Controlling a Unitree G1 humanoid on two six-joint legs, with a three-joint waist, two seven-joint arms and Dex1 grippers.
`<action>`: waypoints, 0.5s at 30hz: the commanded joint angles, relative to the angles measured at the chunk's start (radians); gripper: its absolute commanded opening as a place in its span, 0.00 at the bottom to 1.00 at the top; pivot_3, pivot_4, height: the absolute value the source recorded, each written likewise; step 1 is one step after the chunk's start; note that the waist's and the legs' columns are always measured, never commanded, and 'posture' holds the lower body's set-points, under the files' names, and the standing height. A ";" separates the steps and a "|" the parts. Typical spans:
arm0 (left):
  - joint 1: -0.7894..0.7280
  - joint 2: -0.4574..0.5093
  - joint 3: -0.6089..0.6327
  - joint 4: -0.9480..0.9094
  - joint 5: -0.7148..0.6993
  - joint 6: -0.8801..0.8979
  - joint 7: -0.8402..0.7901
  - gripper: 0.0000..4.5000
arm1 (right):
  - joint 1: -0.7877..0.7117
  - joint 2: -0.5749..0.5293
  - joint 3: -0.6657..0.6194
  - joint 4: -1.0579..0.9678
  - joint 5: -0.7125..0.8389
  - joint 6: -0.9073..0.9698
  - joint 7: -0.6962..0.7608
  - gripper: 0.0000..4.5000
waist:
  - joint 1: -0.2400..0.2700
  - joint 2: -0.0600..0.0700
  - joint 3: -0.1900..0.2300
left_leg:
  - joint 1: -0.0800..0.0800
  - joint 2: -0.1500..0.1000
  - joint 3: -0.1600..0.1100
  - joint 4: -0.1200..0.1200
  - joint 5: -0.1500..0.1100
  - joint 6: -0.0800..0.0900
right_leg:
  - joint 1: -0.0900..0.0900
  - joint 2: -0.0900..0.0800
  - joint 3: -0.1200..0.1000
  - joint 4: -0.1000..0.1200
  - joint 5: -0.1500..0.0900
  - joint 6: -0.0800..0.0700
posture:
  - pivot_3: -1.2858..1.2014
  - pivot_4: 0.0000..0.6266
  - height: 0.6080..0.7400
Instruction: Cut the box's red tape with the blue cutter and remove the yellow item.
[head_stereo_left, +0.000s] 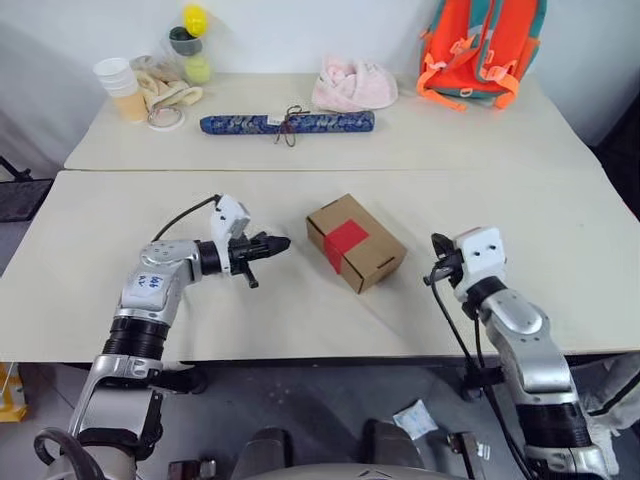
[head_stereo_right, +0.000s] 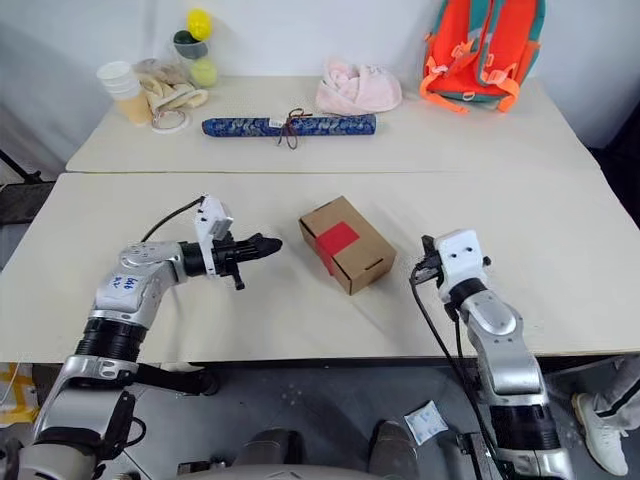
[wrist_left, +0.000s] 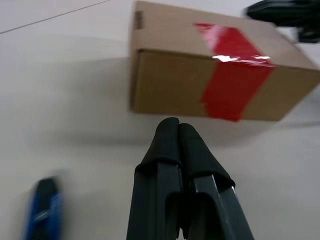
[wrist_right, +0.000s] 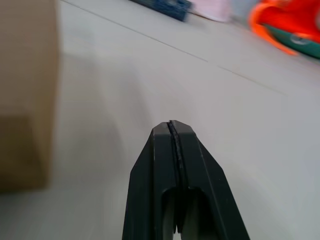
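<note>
1. The cardboard box (head_stereo_left: 356, 241), sealed with red tape (head_stereo_left: 346, 240), is set mid-table between both arms.
2. The left gripper (head_stereo_left: 281, 243) is held empty beside the box, fingers pressed together.
3. The right gripper (wrist_right: 171, 125) is likewise closed on nothing.
4. The blue cutter (wrist_left: 44, 210) is seen lying on the table beneath the left gripper.

Bright, even light across the pale table (head_stereo_left: 300, 320), and shadows are soft: a faint one lies just beside the box (head_stereo_left: 355, 241). In the left wrist view a white glare spot sits on the red tape (wrist_left: 235, 75), and the blue cutter (wrist_left: 44, 212), near the box, is smeared with blur. The right wrist view is soft, the box's side hazy.
</note>
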 joint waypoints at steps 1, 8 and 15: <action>-0.063 -0.067 -0.015 0.049 0.023 -0.033 0.042 0.01 | -0.041 -0.005 0.028 0.055 0.030 -0.067 0.114 0.00 | 0.008 0.000 0.000 | -0.001 0.000 0.000 0.001 0.000 0.000 | 0.000 0.000 0.000 0.000 0.000 0.000 | 0.52 0.24 1.00; -0.155 -0.146 0.008 0.212 0.058 -0.107 0.111 0.01 | 0.011 -0.059 0.035 -0.080 0.148 0.055 0.286 0.00 | 0.007 0.000 0.000 | -0.002 0.000 0.000 0.002 0.000 0.000 | 0.000 0.000 -0.001 0.000 0.000 0.000 | 0.52 0.24 1.00; -0.223 -0.206 0.012 0.305 0.080 -0.157 0.141 0.01 | 0.132 -0.137 0.103 -0.424 0.335 0.342 0.398 0.00 | 0.010 -0.001 0.001 | -0.003 0.000 0.000 0.003 0.000 0.000 | 0.000 0.000 -0.001 -0.001 0.000 0.000 | 0.52 0.24 1.00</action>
